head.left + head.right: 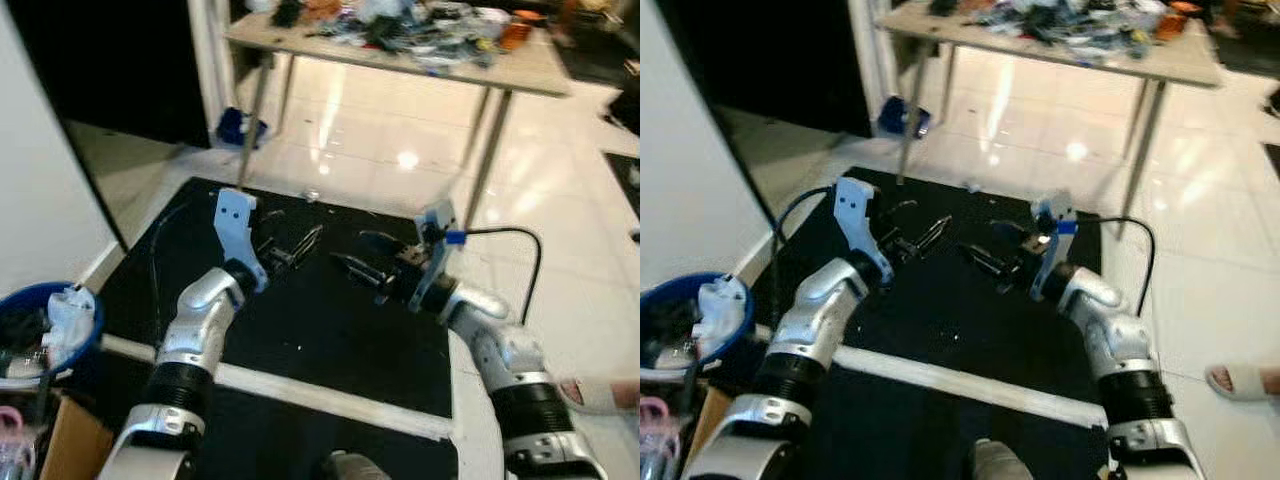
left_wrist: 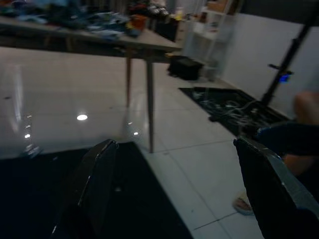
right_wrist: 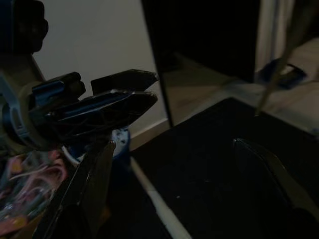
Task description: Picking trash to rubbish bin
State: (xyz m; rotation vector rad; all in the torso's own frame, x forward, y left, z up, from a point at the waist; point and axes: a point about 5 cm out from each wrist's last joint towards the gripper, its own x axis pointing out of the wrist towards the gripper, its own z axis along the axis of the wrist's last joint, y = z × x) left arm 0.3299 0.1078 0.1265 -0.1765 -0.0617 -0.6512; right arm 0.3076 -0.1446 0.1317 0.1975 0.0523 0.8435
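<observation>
A blue rubbish bin (image 1: 40, 325) stands at the lower left with white trash (image 1: 68, 310) inside. A small pale scrap (image 1: 311, 195) lies on the tiles at the far edge of the black mat (image 1: 320, 320). Both arms are raised over the mat. My left gripper (image 1: 290, 245) is open, its fingers (image 2: 94, 184) spread wide with nothing between them. My right gripper (image 1: 362, 255) faces it from the right and is also open and empty. Its wrist view looks past its fingers (image 3: 89, 194) at the left gripper (image 3: 99, 104) and the bin (image 3: 119, 144).
A cluttered table (image 1: 540, 70) on thin legs stands beyond the mat on glossy white tiles. A blue object (image 1: 240, 127) lies by its left leg. A cardboard box (image 1: 65, 440) sits beside the bin. A person's sandalled foot (image 1: 1245, 380) is at the right.
</observation>
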